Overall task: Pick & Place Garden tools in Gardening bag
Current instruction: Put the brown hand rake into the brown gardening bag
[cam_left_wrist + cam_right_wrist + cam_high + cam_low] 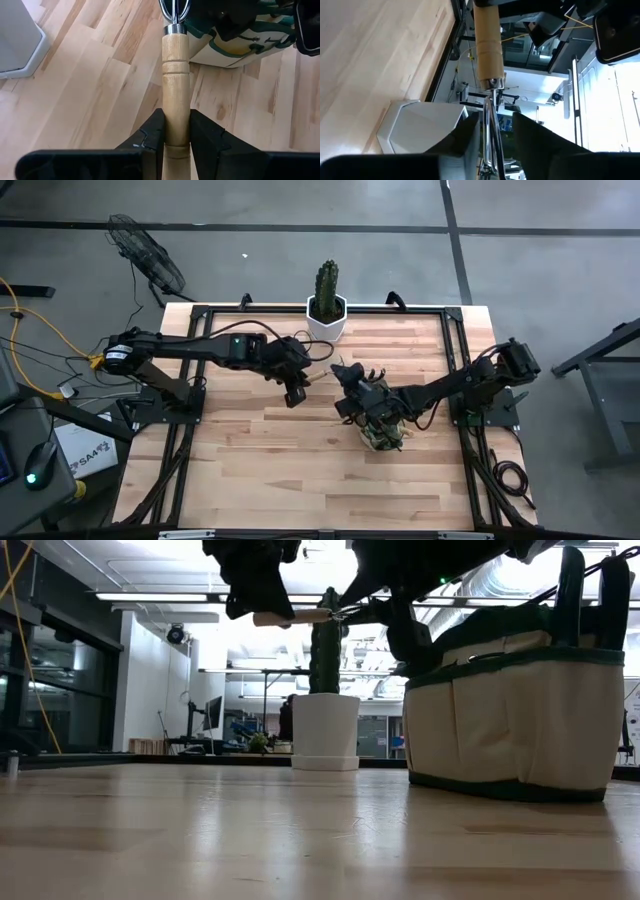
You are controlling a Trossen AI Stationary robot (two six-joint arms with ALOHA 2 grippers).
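The mini rake (175, 75) spans both claws above mid-bench, axis horizontal: left gripper (176, 131) clenched on its handle, right gripper (493, 131) around its prongs, beside the gardening bag (515, 710).

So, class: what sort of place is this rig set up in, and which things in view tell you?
Probably a robotics lab or workshop, not a garden: a butcher-block table on a concrete floor, exposed ceiling ducting, and desks with a monitor behind.

Left pincer (176, 137) clamps wooden-handled tool (175, 75), pointing at gardening bag (240, 42).
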